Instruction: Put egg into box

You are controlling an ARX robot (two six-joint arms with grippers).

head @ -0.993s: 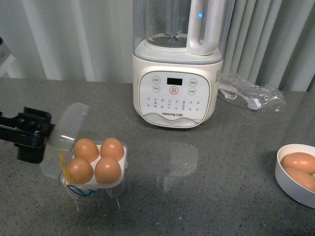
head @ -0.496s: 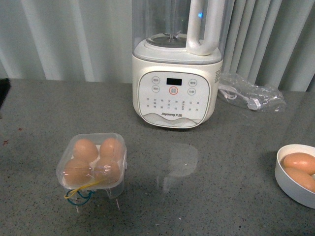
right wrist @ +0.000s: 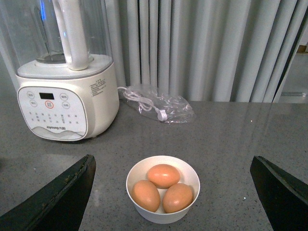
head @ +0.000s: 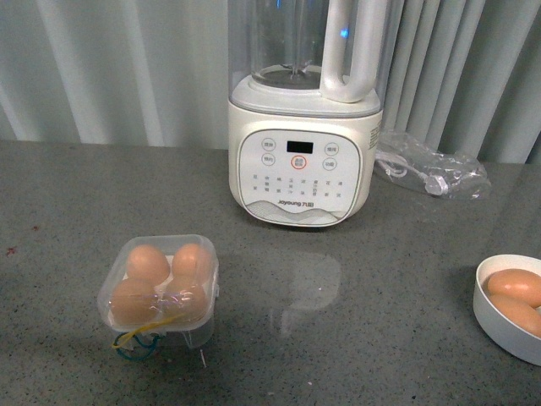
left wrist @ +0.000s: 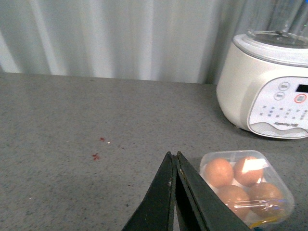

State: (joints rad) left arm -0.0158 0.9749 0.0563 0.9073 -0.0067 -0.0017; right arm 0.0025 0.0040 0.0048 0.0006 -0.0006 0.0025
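The box [head: 161, 283] is a small clear plastic case on short legs, standing at the front left of the grey counter with its lid down. Several brown eggs [head: 148, 262] fill its hollows. My left gripper [left wrist: 173, 155] is shut on nothing, its tips just beside the box [left wrist: 245, 187] without touching it. My right gripper [right wrist: 172, 161] is open wide, with a round white bowl [right wrist: 162, 214] lying between and below its fingers [right wrist: 62, 192]. Three more brown eggs [right wrist: 163, 175] lie in that bowl. Neither gripper shows in the front view.
A tall cream blender [head: 303, 127] stands at the back centre, and a crumpled plastic bag [head: 431, 165] with a cable lies to its right. The white bowl [head: 507, 330] sits at the front right edge. Grey curtains hang behind the counter.
A second ago the box's lid stood open with my left gripper beside it. The lid is now down over the eggs, and the left gripper has left the front view.
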